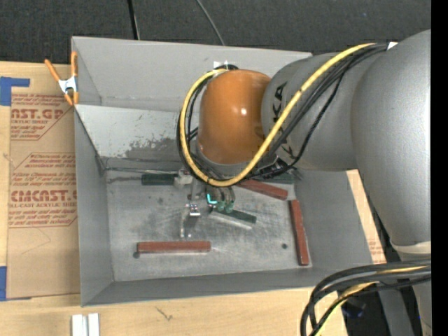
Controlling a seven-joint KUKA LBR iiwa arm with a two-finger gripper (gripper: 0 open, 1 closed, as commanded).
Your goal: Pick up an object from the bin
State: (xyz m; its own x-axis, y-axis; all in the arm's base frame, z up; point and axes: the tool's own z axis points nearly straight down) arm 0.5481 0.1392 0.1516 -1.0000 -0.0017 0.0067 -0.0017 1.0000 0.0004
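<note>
Pincer (189, 222) low over centre of bin (91, 187) floor; open or closed, cannot tell. Nothing seen gripped. Dark green stick (236, 217) just right of it, red-brown bar (173, 247) close on near side. Step, likely: approach. Next: settle over one piece, close, lift.

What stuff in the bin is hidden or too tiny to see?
In the camera view:
- The grey metal bin: its back right corner is hidden by the big grey arm and the orange wrist cover.
- The reddish-brown flat stick: its left end is hidden under the wrist cables.
- The dark green rod-like thing: too small to identify.
- The gripper: too small to tell whether it touches the dark green strip beside it.
</note>
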